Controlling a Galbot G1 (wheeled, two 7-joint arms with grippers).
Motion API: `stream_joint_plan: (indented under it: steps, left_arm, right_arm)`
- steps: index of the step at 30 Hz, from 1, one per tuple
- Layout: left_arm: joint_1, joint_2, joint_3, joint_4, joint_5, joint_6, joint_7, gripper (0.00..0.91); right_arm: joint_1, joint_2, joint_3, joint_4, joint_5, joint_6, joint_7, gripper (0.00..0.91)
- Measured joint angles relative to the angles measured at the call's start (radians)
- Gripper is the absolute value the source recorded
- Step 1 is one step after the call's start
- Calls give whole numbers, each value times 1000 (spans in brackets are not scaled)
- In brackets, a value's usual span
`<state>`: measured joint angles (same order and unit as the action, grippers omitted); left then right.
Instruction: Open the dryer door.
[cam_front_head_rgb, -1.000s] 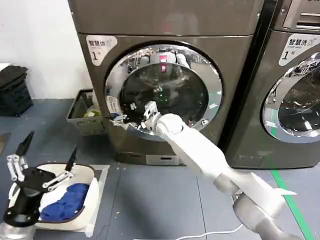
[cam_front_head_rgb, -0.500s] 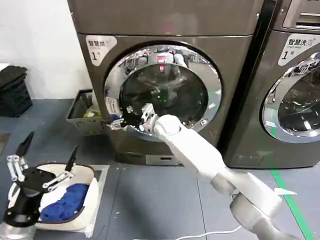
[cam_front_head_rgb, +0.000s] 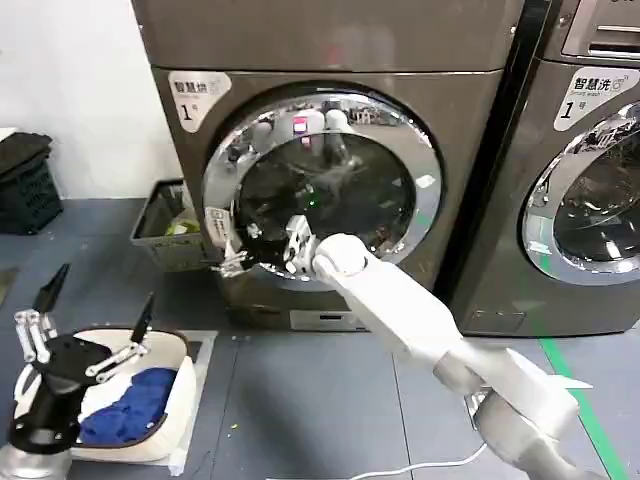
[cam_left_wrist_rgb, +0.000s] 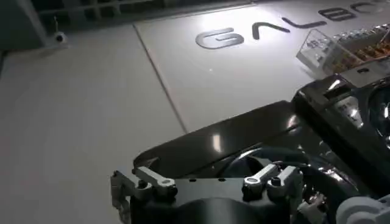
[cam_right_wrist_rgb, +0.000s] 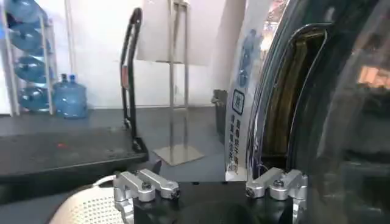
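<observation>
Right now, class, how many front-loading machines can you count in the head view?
2. One dryer stands centre, the right gripper at its door; a second machine stands beside it at the frame's right edge, partly cut off.

There's a white tub (cam_front_head_rgb: 178, 385) on the floor, lower left, with a blue cloth (cam_front_head_rgb: 130, 405) bunched up in it. A grey basket (cam_front_head_rgb: 163, 228) sits back by the wall beside a black crate (cam_front_head_rgb: 28, 183). Second machine (cam_front_head_rgb: 585, 170) stands on the right, and water jugs (cam_right_wrist_rgb: 68, 97) show in the right wrist view.
</observation>
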<state>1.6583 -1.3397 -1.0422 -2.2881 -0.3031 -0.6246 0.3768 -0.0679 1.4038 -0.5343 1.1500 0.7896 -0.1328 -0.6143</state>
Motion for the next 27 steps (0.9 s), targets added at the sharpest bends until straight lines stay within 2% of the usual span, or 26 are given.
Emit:
stream_joint_plan:
  steps: [5, 13, 18, 27]
  left_arm:
    - [-14, 10, -10, 15, -9, 9, -2, 907]
    - [-53, 41, 5, 50, 10, 67, -11, 907]
    - [-93, 61, 32, 79, 65, 106, -27, 907]
    - [-190, 109, 56, 145, 42, 135, -26, 907]
  right_arm:
    - [-16, -68, -20, 116, 47, -14, 0, 907]
    - [-46, -176, -27, 300, 76, -28, 10, 907]
    - [-65, -234, -25, 390, 90, -32, 14, 907]
    - [-94, -329, -24, 514, 99, -33, 4, 907]
